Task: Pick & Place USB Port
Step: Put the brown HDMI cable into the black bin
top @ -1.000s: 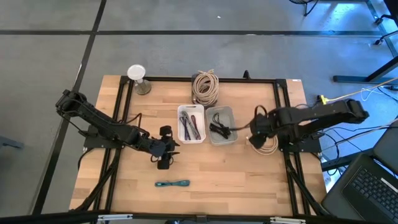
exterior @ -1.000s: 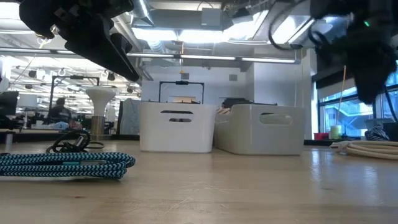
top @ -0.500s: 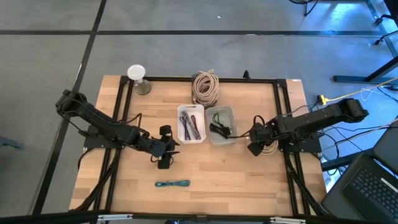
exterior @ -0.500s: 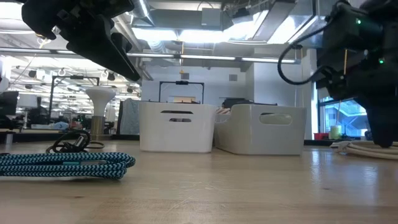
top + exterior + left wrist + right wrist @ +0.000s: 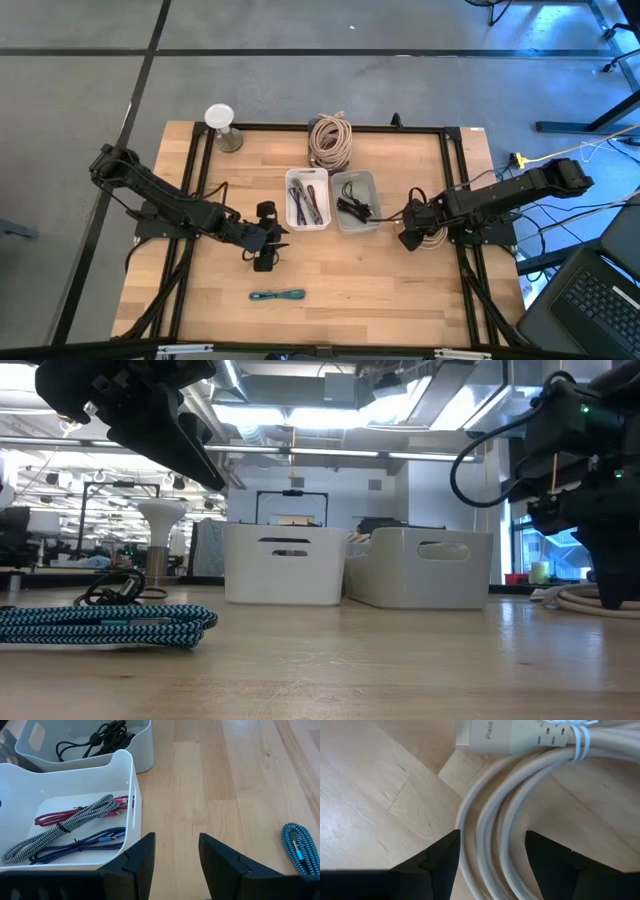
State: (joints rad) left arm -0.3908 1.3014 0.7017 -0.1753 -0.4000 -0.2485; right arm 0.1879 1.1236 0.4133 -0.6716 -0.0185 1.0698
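Note:
A coiled cream cable (image 5: pixel 432 232) lies flat on the table's right side; its plug (image 5: pixel 510 735) shows in the right wrist view. My right gripper (image 5: pixel 408 240) is down at the coil, open, with one finger on either side of the coil's strands (image 5: pixel 490 825); I cannot tell whether they touch. My left gripper (image 5: pixel 262 250) hovers open near the white bin (image 5: pixel 127 785) that holds braided cables. A teal braided cable (image 5: pixel 277 295) lies toward the near edge.
Two white bins (image 5: pixel 288 195) (image 5: pixel 372 195) stand side by side mid-table; the right one holds a black cable. A larger beige coil (image 5: pixel 330 140) and a white-topped stand (image 5: pixel 220 125) sit at the far edge. A small black cable (image 5: pixel 265 210) lies left of the bins.
My right gripper has moved from beside the right bin toward the near edge and down, until its fingers stand over the cream coil at table height. The left arm has kept still.

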